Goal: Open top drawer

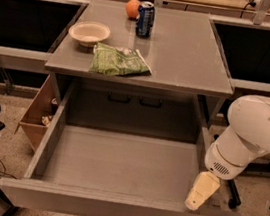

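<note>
Nearest: top drawer (116, 163) is sitting pulled far out from under the desk (189, 52), and the hand (202, 191) is hanging at its right front corner, by the right wall; can't tell whether it's open, closed or gripping. Farther back on the desk, green bag (119, 61), pale bowl (89, 33), blue can (144, 19) and orange (132, 8) are sitting, bag nearest, orange farthest; print on bag and can isn't reading out.

The desk (193, 53) and the top drawer (116, 163) are grey. The gripper (197, 200), pale cream, is below the front right corner. Near the back edge are an orange fruit (133, 7) and a dark blue can (145, 18); near the left edge, a cream bowl (89, 33) and a green bag (117, 61)
</note>
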Controlling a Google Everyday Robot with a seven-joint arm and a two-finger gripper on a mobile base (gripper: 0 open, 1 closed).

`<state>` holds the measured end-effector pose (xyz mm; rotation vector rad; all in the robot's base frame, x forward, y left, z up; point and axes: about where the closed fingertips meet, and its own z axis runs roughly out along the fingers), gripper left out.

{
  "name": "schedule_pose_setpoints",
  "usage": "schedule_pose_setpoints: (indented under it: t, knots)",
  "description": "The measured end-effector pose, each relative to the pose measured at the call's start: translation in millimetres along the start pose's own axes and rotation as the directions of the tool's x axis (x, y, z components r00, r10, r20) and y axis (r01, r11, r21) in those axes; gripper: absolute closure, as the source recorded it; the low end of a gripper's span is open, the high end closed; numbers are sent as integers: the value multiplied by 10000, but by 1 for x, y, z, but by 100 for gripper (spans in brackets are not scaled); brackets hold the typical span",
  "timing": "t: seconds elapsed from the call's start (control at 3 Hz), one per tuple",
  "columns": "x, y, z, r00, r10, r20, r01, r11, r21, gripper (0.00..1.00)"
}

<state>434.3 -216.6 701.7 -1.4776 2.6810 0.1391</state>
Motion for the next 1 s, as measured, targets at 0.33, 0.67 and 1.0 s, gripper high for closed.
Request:
schedule_pose_setpoints:
  t: [0.33, 0.67, 1.0]
  knots:
    - [0, 0, 0, 10000, -1, -1, 1, 10000, 0, 19]
    - [-11, -1, -43, 9989, -323, -351, 326, 9995, 61, 7]
    - [-24, -5, -130, 9971, -528, -546, 563, 9963, 646, 0]
